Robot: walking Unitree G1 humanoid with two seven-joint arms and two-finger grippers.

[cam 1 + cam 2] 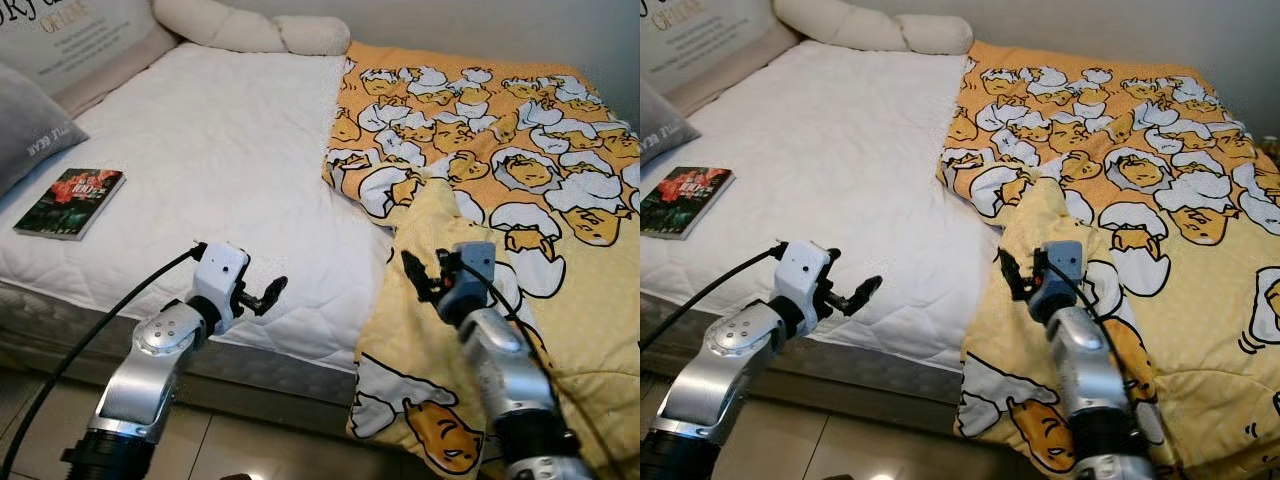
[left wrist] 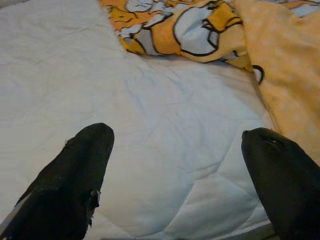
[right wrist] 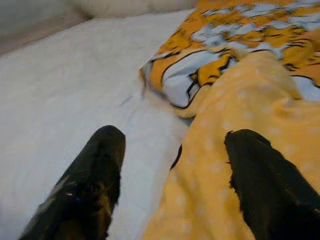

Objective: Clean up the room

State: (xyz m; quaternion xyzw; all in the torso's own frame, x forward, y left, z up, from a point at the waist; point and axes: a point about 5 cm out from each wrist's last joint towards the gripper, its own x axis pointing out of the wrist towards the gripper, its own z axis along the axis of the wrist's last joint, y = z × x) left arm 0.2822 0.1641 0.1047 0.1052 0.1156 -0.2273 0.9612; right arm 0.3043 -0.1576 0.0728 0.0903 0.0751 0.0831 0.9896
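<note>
Left eye view showed the tidying barely begun, as I judged it: the yellow blanket (image 1: 480, 200) lay rumpled over the right half of the bed (image 1: 220, 170), one fold hanging off the near edge, and a book (image 1: 70, 202) sat far left. Both the left gripper (image 1: 262, 296) and the right gripper (image 1: 420, 275) hovered with fingers spread wide, holding nothing.

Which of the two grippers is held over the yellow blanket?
The right gripper, open above the folded-back yellow blanket. The left gripper, also open, is over the bare white mattress.
</note>
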